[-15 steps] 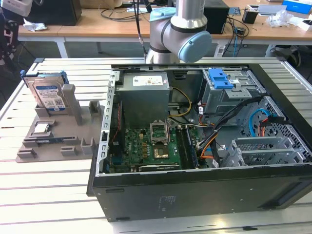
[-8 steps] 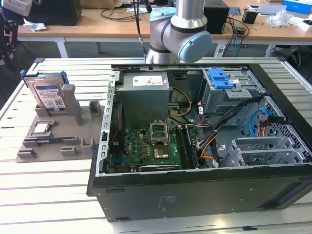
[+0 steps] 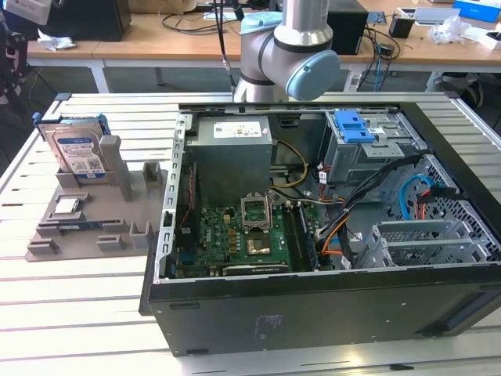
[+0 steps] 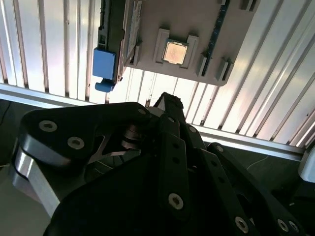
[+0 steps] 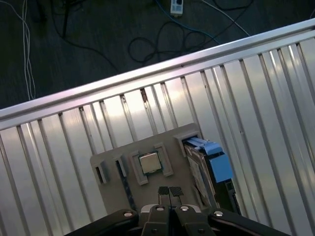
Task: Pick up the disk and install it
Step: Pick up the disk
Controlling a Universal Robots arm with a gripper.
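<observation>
Claw (image 5: 170, 191) pressed together, empty, near the grey tray (image 5: 147, 192) (matte plastic) holding the silvery, blue-framed disk (image 5: 211, 164)

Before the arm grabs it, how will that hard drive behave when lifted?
The hard drive looks like a metal slab, so probably stiff and heavy for its size. It stands on edge in the gray stand, so a sideways nudge might tip it. Its blue frame looks plastic, possibly slippery.
</observation>
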